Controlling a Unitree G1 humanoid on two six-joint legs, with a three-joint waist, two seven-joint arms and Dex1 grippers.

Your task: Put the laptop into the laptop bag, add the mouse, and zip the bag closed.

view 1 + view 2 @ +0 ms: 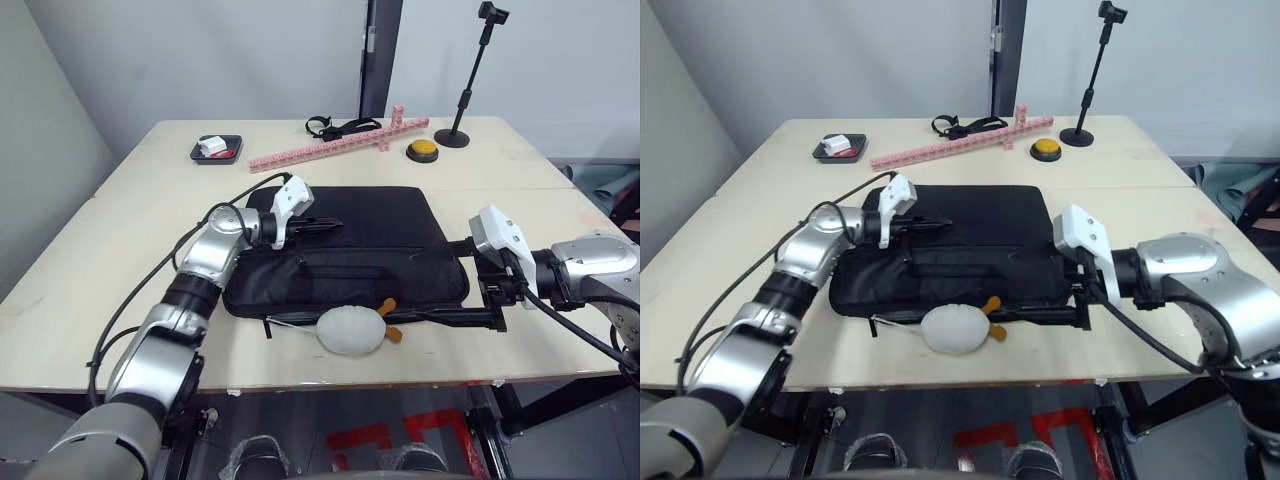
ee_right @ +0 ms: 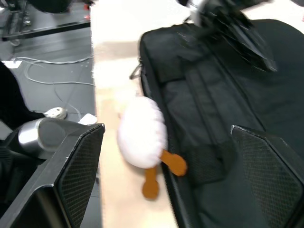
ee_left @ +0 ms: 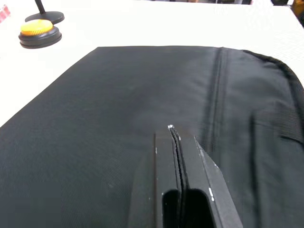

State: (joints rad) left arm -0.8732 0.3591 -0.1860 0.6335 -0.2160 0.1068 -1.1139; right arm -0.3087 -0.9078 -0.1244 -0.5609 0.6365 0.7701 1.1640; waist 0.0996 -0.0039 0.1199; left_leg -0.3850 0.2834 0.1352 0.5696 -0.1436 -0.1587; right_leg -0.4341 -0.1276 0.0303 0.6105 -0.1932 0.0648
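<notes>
The black laptop bag (image 1: pixel 370 215) lies flat in the middle of the table, its front pocket toward the near edge. My left gripper (image 1: pixel 325 224) is shut and rests low over the bag's top panel near its far left part; in the left wrist view its fingers (image 3: pixel 164 161) press together with nothing seen between them. At the bag's right end my right gripper (image 1: pixel 452 282) stands open, and its two fingers (image 2: pixel 78 166) reach wide apart over the near right corner. The laptop and the mouse are hidden or out of view.
A plump white plush toy with orange parts (image 1: pixel 350 330) lies against the bag's near edge. At the back of the table are a pink brick bar (image 1: pixel 335 145), a yellow button (image 1: pixel 423 150), a black stand (image 1: pixel 455 135), a black strap (image 1: pixel 335 127) and a small black tray (image 1: pixel 216 150).
</notes>
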